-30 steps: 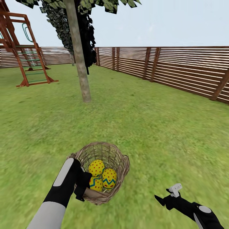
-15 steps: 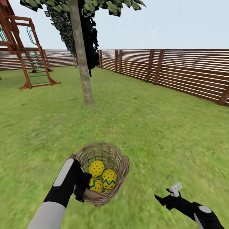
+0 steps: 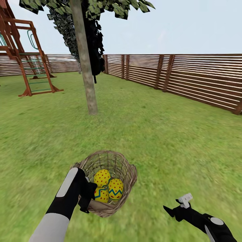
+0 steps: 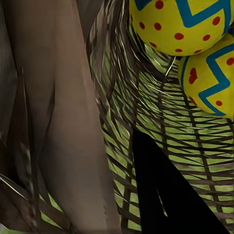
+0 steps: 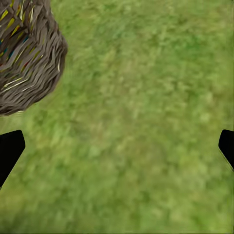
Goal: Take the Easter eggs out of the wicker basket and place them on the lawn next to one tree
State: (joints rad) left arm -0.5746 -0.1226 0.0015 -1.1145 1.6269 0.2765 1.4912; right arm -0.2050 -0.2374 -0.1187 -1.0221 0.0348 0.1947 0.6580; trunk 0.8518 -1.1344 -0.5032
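The wicker basket (image 3: pixel 130 179) hangs just above the lawn (image 3: pixel 168 141), with my left gripper (image 3: pixel 86 197) shut on its near rim. Three yellow Easter eggs lie inside: one on top (image 3: pixel 102 177), one at the right (image 3: pixel 115 188) and one low at the left (image 3: pixel 100 195). The left wrist view looks into the basket at two eggs (image 4: pixel 180 19) (image 4: pixel 212 80). My right gripper (image 3: pixel 176 205) is open and empty, low to the basket's right; its fingertips (image 5: pixel 9 148) stand wide apart over grass. The tree (image 3: pixel 88 84), with a bare grey-brown trunk, stands ahead, slightly left.
A wooden play frame (image 3: pixel 27 60) stands at the far left. A slatted wooden fence (image 3: pixel 188 77) runs along the back and the right side. A dark thin tree (image 3: pixel 94 43) rises behind the trunk. Grass stretches between me and the tree.
The whole view has shifted: the tree's base and the fence sit slightly lower in the picture. Both grippers, the basket and the eggs keep their places relative to me.
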